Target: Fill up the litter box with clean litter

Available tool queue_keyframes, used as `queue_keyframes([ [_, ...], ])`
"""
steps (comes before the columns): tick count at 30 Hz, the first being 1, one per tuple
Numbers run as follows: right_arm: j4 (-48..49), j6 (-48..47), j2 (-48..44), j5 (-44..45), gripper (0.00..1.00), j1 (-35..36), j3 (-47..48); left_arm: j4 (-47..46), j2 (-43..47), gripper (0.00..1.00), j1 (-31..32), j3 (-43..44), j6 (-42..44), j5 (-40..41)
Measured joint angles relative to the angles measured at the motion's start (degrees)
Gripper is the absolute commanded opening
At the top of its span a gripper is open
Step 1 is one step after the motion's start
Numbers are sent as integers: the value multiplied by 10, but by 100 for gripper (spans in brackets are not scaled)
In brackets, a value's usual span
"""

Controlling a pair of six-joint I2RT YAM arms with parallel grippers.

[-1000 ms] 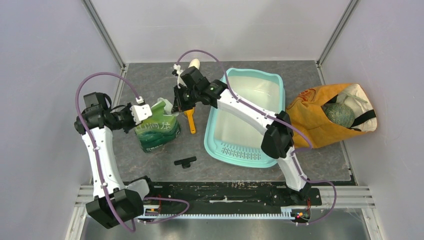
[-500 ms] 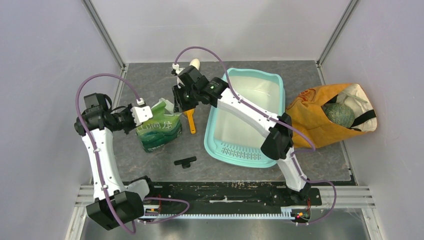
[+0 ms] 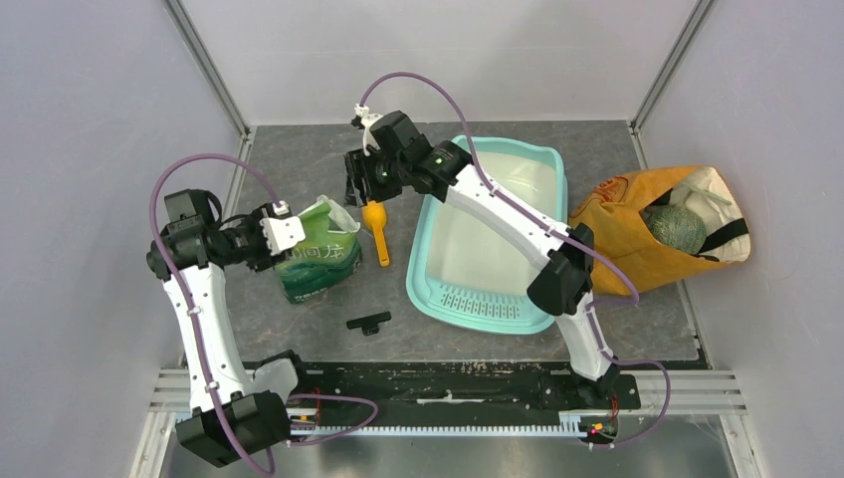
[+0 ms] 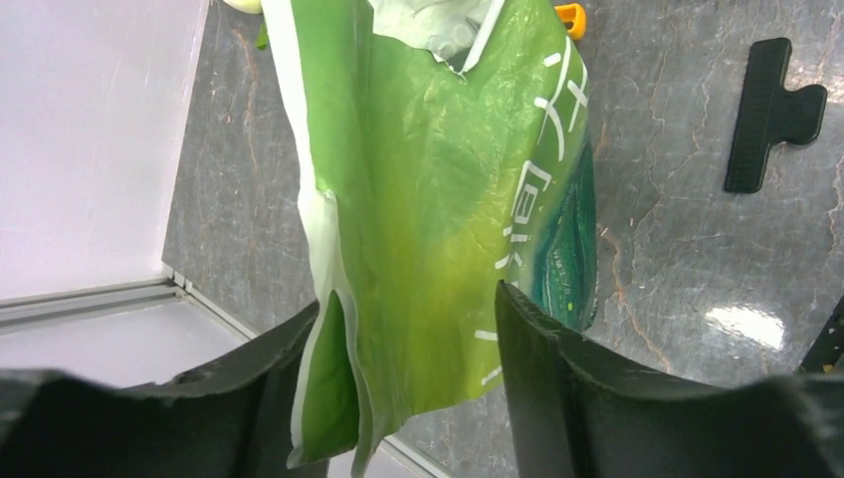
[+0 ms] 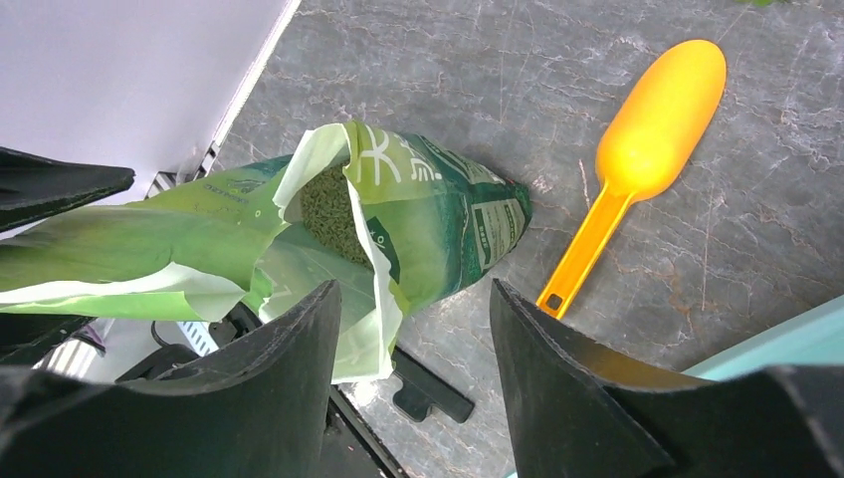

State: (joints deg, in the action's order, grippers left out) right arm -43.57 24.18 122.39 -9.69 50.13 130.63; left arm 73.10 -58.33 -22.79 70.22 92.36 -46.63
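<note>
The teal litter box [image 3: 430, 291] lies right of centre, its white basin bare and its grille toward me. A green pouch [image 3: 316, 257] stands left of it with its mouth open. Litter [image 5: 328, 204] shows as olive granules inside that mouth. My left gripper [image 3: 282, 235] [image 4: 408, 296] is at the pouch's left top edge. It is open, and a loose flap of the green pouch [image 4: 438, 199] hangs between the jaws. My right gripper [image 3: 360, 186] [image 5: 414, 284] hovers open above and behind the green pouch [image 5: 428, 224], holding nothing.
An orange scoop [image 3: 376, 229] [image 5: 652, 124] lies between pouch and litter box. A black clip [image 3: 368, 322] [image 4: 771, 115] rests on the mat in front. An orange cloth bag [image 3: 637, 239] with things inside sits at the right. Walls close in the left and back.
Both grippers have opened and let go of the pouch's top edges. The right gripper has risen and drawn back toward the far wall. The pouch mouth stays spread.
</note>
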Motion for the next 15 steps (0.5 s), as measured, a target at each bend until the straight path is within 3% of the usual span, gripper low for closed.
queue_keyframes([
  [3, 2, 0, 0, -8, 61, -4, 0, -6, 1, 84, 0, 0, -10, 0],
  [8, 1, 0, -1, 23, 56, -7, -16, -43, 18, 86, 0, 8, -68, -1],
  [15, -19, -5, 0, 122, 57, -14, -61, -126, 61, 88, 0, 25, -187, -28],
])
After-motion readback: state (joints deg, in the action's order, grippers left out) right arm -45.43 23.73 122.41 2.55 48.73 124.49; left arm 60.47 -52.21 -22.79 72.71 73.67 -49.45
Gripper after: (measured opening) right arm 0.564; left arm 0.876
